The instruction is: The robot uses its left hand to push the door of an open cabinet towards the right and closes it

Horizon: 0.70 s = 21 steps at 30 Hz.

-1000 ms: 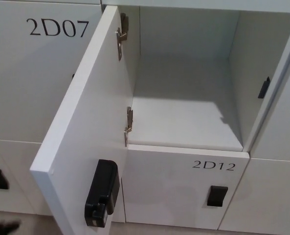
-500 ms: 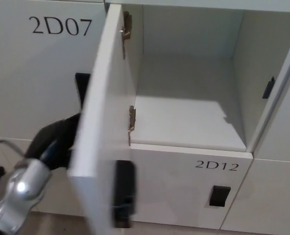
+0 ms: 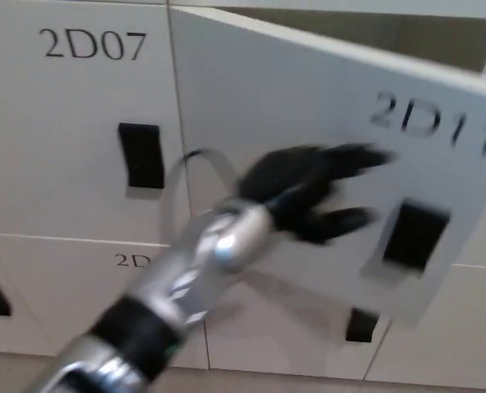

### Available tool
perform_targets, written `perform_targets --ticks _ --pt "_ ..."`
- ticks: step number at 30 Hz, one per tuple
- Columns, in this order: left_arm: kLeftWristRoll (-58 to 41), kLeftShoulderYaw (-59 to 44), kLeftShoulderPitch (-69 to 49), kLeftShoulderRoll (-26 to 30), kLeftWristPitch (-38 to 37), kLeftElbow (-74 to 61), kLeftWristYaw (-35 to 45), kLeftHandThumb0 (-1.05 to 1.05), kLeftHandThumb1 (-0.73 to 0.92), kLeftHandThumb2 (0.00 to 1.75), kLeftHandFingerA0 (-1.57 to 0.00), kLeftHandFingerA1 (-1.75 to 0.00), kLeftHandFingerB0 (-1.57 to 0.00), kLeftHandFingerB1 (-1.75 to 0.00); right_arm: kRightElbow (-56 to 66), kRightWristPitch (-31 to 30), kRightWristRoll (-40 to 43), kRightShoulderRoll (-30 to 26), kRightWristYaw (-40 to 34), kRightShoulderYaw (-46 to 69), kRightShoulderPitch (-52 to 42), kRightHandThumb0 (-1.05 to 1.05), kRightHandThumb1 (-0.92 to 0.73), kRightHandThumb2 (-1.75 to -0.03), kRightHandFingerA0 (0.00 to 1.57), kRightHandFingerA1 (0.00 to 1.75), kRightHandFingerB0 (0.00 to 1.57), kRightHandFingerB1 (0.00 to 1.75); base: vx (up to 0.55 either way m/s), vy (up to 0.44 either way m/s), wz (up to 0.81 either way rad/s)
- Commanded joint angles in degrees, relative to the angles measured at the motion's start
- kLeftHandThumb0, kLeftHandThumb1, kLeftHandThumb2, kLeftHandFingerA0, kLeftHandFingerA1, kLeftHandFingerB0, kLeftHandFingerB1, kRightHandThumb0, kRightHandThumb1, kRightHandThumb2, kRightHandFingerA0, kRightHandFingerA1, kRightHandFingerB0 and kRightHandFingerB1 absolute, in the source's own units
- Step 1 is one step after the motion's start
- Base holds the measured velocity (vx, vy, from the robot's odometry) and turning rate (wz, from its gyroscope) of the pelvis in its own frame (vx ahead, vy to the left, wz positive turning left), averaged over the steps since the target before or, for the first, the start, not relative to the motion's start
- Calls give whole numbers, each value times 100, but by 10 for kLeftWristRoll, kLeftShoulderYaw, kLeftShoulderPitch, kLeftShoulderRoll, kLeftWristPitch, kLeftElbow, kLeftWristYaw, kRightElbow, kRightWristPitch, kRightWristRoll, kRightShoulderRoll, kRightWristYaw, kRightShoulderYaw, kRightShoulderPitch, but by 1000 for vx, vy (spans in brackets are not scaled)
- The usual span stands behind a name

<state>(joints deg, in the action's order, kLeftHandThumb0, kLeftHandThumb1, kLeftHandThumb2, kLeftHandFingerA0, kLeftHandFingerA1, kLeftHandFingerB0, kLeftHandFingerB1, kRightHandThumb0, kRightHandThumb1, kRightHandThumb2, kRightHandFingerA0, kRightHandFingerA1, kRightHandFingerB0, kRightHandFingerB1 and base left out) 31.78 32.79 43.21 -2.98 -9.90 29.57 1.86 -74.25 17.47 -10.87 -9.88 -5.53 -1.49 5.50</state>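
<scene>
The white cabinet door (image 3: 308, 106) marked 2D11 is swung most of the way towards the right, its outer face towards me, with a narrow gap left along its top right edge. Its black latch handle (image 3: 413, 236) sits at the lower right of the door. My left hand (image 3: 312, 188) lies against the door's face, fingers spread apart and holding nothing, blurred by motion. My silver left forearm (image 3: 185, 286) reaches up from the bottom left. My right hand does not show.
Shut locker 2D07 (image 3: 79, 98) with a black handle (image 3: 140, 154) stands to the left. More shut lockers run below, one with a black handle (image 3: 360, 325). The shaded inside of the open compartment (image 3: 406, 33) shows above the door.
The door has swung from nearly edge-on to almost shut, towards the right. My left hand has come from behind the door's left side onto its front face, following it right.
</scene>
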Motion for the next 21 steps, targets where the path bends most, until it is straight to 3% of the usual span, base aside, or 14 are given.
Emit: perform_targets --ticks 1,4,5,6,8,9,13,16,17,21 --pt "76 101 110 -142 64 -56 69 -76 92 71 -19 -38 -18 -28 1 -15 -6 -11 -1 -3 26 -56 -90 -67 34 37 27 32 0 0 0" --pt "83 122 74 -118 59 -68 70 -78 92 72 -19 -41 -14 -31 1 -13 -8 -17 -2 -5 26 -55 -90 -67 36 38 29 33 0 0 0" --pt "83 128 56 -101 57 -74 70 -76 75 106 -14 -51 -8 -44 0 -12 -8 -19 -2 -6 26 -54 -90 -67 37 38 29 33 14 7 -9" --pt "82 132 43 -86 58 -81 72 -76 75 106 -14 -51 -8 -44 -1 -13 -7 -20 -1 -5 27 -54 -90 -67 37 38 29 33 12 6 -9" --pt "80 133 32 -68 65 -93 83 -76 75 106 -15 -50 -9 -43 -2 -14 -6 -20 2 -5 30 -54 -90 -67 36 37 29 32 0 0 0" --pt "77 125 10 -38 64 -113 93 -76 92 72 -23 -35 -17 -28 -2 -15 -6 -19 2 -5 32 -55 -90 -67 36 37 29 32 0 0 0" --pt "73 107 -37 24 72 -165 122 -76 92 73 -23 -34 -16 -28 -2 -17 -2 -18 5 -2 38 -55 -90 -66 36 37 29 32 0 0 0" --pt "47 68 -136 101 47 -206 103 -70 91 68 -27 -33 -24 -30 0 -15 -2 -19 5 -2 35 -53 -90 -66 38 38 30 33 0 0 0" --pt "32 46 -197 147 36 -225 99 -72 92 70 -24 -33 -20 -29 -1 -15 -5 -18 0 -5 32 -53 -71 -104 32 53 19 46 0 0 0" --pt "-9 -2 -299 215 -3 -225 81 -72 91 70 -26 -34 -22 -29 -2 -9 -5 -16 -1 -6 24 -52 -71 -104 33 54 19 46 0 0 0"
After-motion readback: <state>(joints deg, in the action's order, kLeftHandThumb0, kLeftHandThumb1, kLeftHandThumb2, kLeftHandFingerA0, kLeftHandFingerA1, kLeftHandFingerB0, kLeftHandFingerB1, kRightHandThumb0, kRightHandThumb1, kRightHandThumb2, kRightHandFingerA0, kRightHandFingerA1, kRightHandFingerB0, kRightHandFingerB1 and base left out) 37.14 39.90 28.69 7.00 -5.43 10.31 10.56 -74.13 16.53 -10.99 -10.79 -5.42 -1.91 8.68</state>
